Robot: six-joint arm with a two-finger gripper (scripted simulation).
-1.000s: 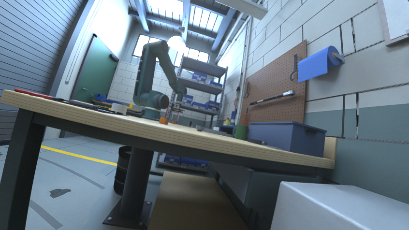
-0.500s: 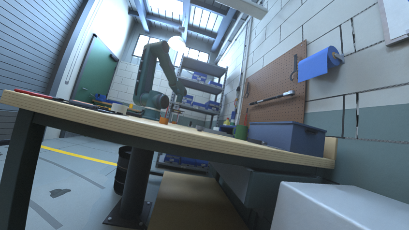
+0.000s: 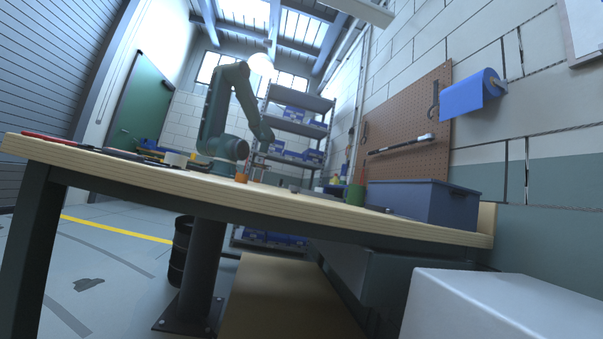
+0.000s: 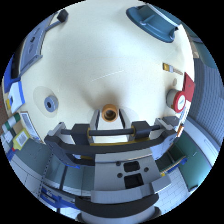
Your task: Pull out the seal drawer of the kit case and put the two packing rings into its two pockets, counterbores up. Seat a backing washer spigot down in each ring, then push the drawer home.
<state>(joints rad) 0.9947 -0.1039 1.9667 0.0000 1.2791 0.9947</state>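
Note:
My gripper (image 4: 109,118) (image 3: 260,165) hangs open a little above the middle of the bench, with an orange packing ring (image 4: 109,112) (image 3: 241,177) lying on the bench below and between its fingers. It holds nothing. A grey backing washer (image 4: 50,103) lies on the bench to the left in the wrist camera. The grey drawer (image 4: 32,43) (image 3: 310,192) stands pulled out at the far left, and its two pockets look dark. The blue kit case (image 3: 423,201) sits at the bench's wall end.
Shelving with blue bins stands behind the arm, and a pegboard (image 3: 405,135) hangs on the wall. A green mug (image 3: 355,194) stands beside the case. A tape roll (image 4: 177,101) (image 3: 175,159), a brush (image 4: 172,69) and a red tool (image 4: 188,85) lie at the other end.

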